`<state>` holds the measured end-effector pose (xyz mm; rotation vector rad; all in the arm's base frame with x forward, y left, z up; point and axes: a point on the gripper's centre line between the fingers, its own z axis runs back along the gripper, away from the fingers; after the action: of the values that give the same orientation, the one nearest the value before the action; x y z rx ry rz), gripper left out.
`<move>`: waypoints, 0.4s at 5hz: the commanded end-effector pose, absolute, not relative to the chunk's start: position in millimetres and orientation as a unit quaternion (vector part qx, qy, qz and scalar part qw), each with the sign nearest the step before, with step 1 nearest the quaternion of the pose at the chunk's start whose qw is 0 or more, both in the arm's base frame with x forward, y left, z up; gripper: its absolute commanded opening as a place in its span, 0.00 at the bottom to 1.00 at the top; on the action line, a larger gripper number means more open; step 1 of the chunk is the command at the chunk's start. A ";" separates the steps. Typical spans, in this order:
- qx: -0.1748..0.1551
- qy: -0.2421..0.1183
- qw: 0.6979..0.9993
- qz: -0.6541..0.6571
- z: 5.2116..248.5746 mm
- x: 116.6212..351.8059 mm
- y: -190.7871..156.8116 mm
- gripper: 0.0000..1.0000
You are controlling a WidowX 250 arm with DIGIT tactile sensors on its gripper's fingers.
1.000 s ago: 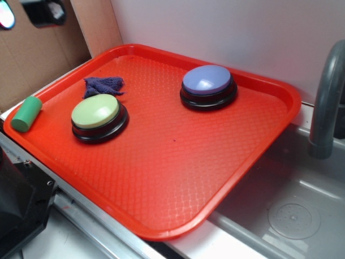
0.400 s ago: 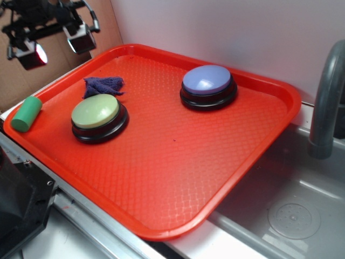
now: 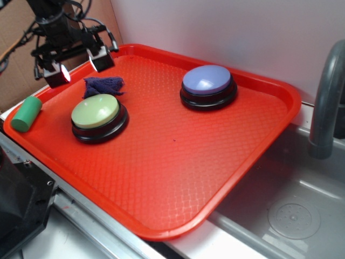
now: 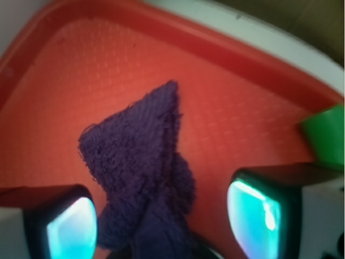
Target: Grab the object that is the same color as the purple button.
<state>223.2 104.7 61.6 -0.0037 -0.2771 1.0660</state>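
A: Report the container and its contents.

B: One red tray (image 3: 161,178) with a raised rim. It holds four items on its floor: the purple cloth (image 3: 103,85), the green-topped button (image 3: 98,117), the purple button (image 3: 208,86) and a green cylinder. The green cylinder (image 3: 26,114) rests against the tray's rim, on the floor of the tray.

A: Report gripper state.

B: The gripper (image 3: 79,66) has its fingers spread apart, nothing between them. It hangs above the tray's corner region, clear of the surface.

A: Position of the cloth relative to the gripper?

B: In the exterior view, the cloth lies just below and slightly to one side of the fingertips, not touching them. In the wrist view, the cloth (image 4: 141,172) sits between the two finger pads (image 4: 253,213), its pointed corner extending away from the gripper toward the tray rim (image 4: 215,38). It lies crumpled and flat on the tray floor.

A: Other items relative to the gripper?

B: The green-topped button stands just beyond the cloth, touching or nearly touching it; which one cannot be determined. The purple button stands well apart from the gripper, across the tray. The green cylinder (image 4: 326,135) appears beside one finger at the tray's edge.
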 end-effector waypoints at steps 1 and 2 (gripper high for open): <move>-0.033 -0.130 0.846 0.516 31.8 229.8 123.4 1.00; -0.039 -0.121 0.844 0.521 24.3 230.9 124.9 1.00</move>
<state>236.0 114.7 18.3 -0.0842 -0.2241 1.0846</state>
